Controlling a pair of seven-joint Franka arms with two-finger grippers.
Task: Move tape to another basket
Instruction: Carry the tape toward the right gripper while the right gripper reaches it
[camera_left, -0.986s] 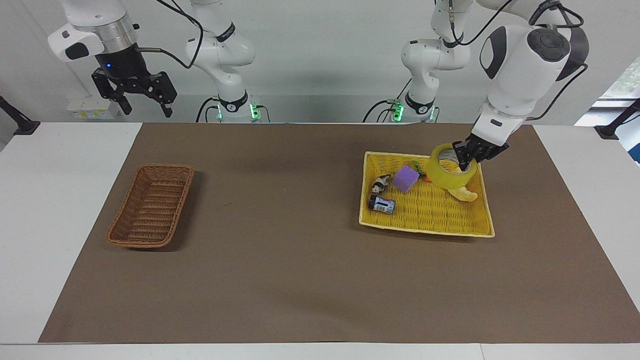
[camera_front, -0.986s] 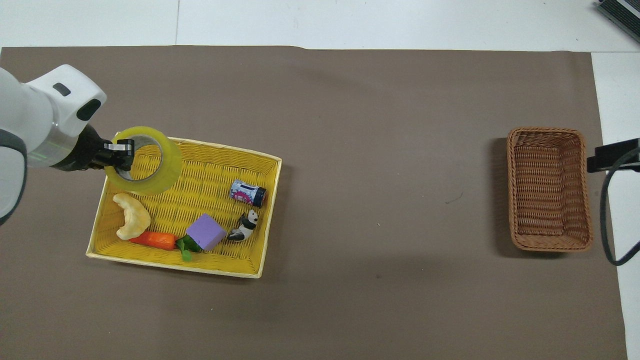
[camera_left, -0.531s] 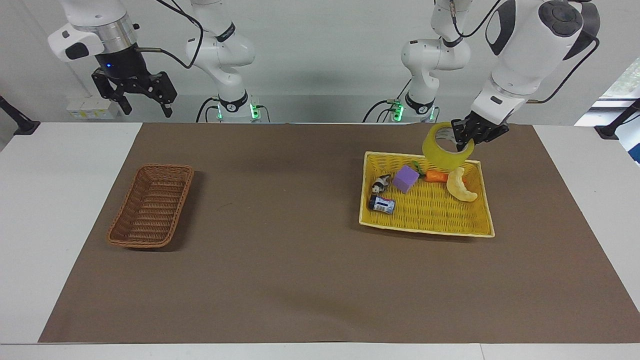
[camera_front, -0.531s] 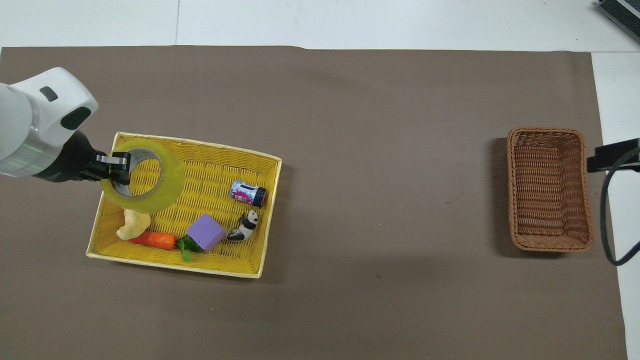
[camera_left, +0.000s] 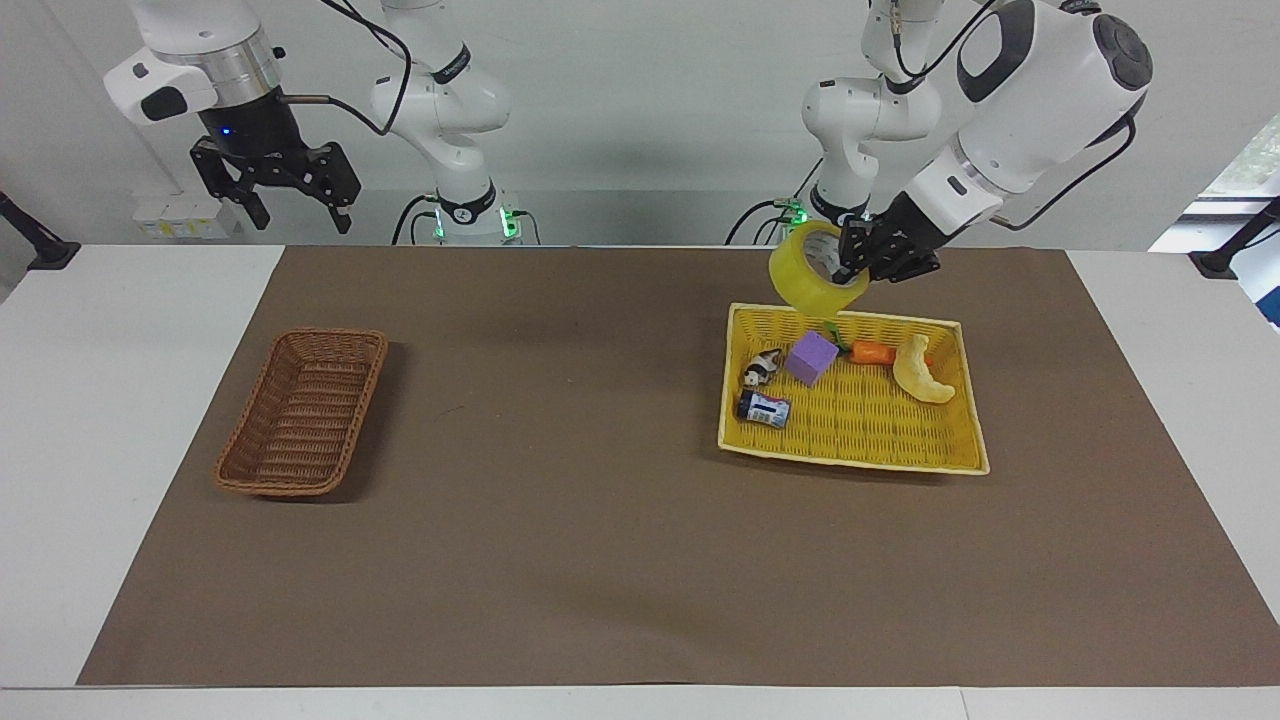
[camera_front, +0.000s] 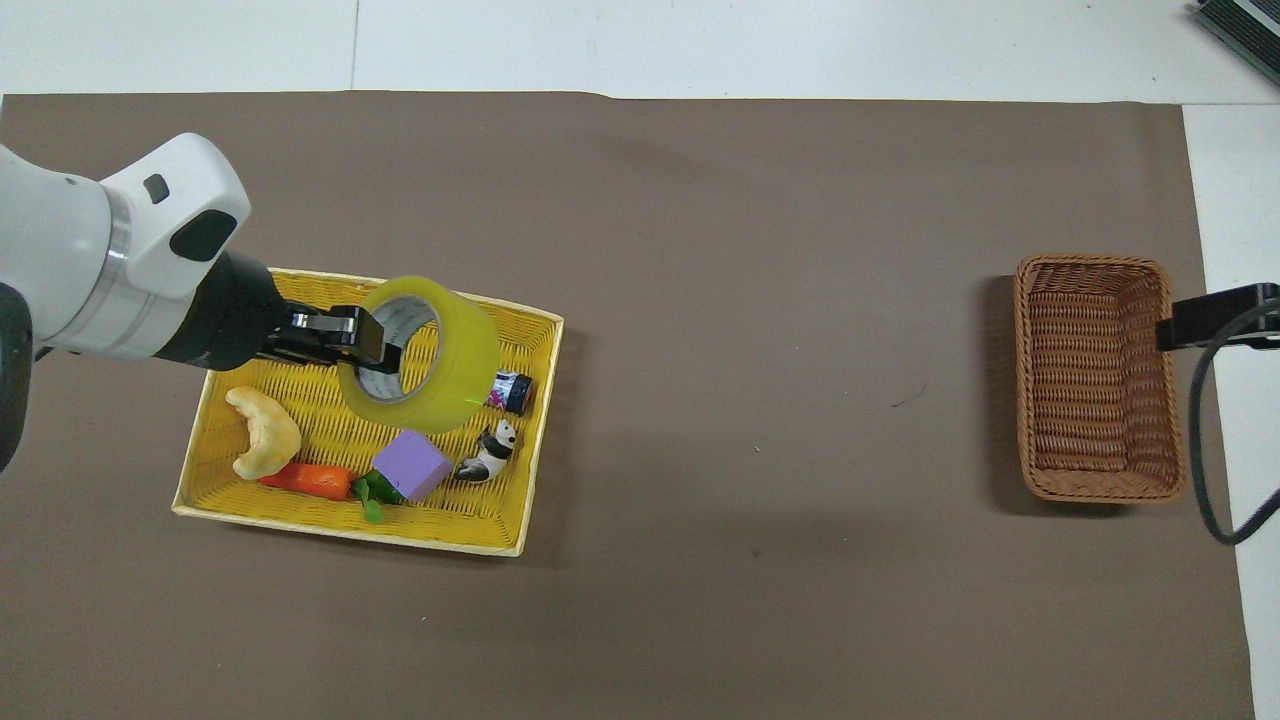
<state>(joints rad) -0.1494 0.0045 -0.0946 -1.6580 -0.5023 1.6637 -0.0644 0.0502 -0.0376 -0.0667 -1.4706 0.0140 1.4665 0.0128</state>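
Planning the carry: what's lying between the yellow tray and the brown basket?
Only bare mat between yellow tray and brown basket, in both views.

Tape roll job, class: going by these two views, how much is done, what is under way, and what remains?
Done: the left pincer is shut on the tape roll and has it in the air above the yellow tray-basket. In hand: carrying it. Left: the brown wicker basket at the right arm's end holds nothing yet; the right pincer waits open.

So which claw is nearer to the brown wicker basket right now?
Right. The right claw hangs open in the air near the wicker basket, at its end of the table; the left claw holds the tape roll over the yellow tray-basket.
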